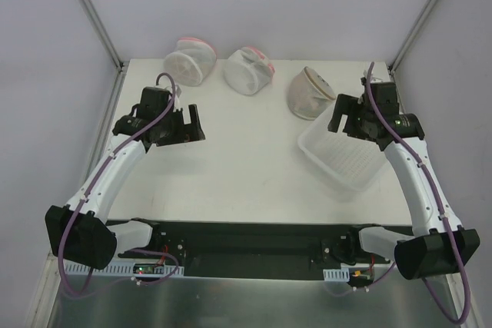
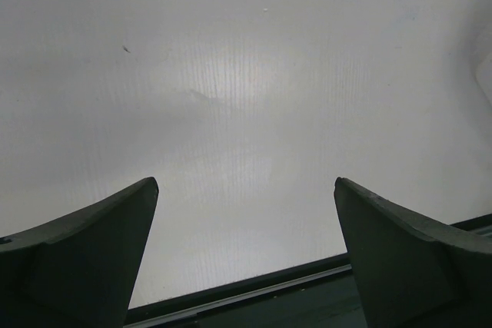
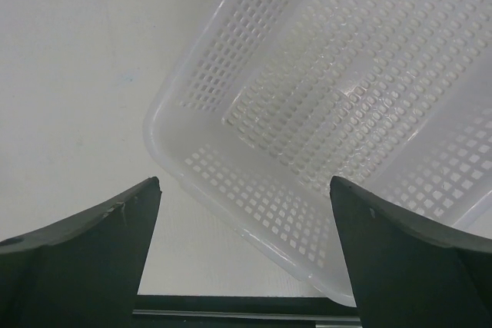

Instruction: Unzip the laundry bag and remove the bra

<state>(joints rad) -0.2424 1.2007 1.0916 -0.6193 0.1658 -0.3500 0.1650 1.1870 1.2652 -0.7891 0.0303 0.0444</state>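
Step 1, the approach: nothing gripped, bag not yet touched, zip presumably shut.

Right gripper [image 1: 344,117]: fingers spread wide, nothing between them. It hangs over the far corner of the white tray [image 1: 323,168]. Left gripper [image 1: 191,122]: also wide open and empty, with only bare table [image 1: 246,167] under it.

Laundry bag [image 1: 311,94] sits just left of the right gripper and slightly beyond it, near but apart. It's well off to the right of the left gripper. The 2 pink-trim pouches [image 1: 188,57] lie beyond the left gripper; ignore them.

The bag lies on its side with the tan rim and flat face turned toward the right gripper and the dome away from it. I'd judge the long axis as diagonal, far-left to near-right. Can't make out the zip pull. Bra not visible, presumably inside.

Next: 1 gripper pins the rim while the other finds the pull, so get a closer look first.
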